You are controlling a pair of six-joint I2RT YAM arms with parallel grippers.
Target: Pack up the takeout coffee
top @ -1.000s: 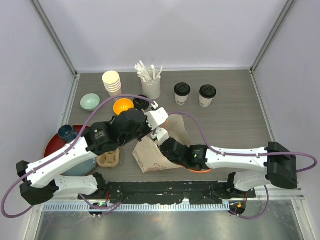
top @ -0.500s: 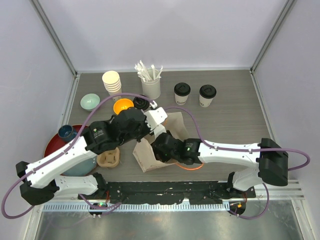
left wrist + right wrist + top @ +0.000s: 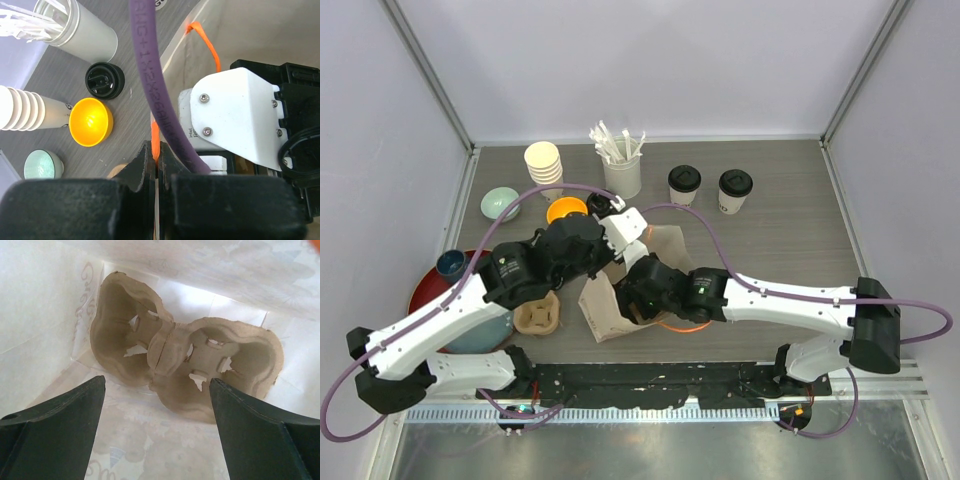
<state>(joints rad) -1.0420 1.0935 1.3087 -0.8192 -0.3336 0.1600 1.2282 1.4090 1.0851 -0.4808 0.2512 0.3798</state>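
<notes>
Two takeout coffees [image 3: 683, 186] [image 3: 734, 191], white cups with black lids, stand upright at the back of the table, apart from both arms. A paper bag [image 3: 605, 310] lies at the table's middle. My left gripper [image 3: 156, 152] is shut on the bag's orange handle [image 3: 155, 135]. My right gripper [image 3: 157, 381] reaches inside the bag [image 3: 45, 315], open wide with nothing between its fingers. Just beyond its fingertips, a brown pulp two-cup carrier [image 3: 185, 365] lies on the bag's bottom. In the top view the bag hides the right gripper's fingers.
Back left stand a stack of cream cups [image 3: 543, 163], a tin of white sticks [image 3: 620, 170], an orange bowl [image 3: 566, 210], a loose black lid [image 3: 603, 203] and a green bowl [image 3: 499, 203]. A red plate [image 3: 425, 290] with a blue cup [image 3: 453, 264] and another pulp carrier [image 3: 538, 317] sit left.
My right arm has risen a little, and its jaws have spread wide. The bag has shifted a little to the left. My left gripper stays shut on the handle.
</notes>
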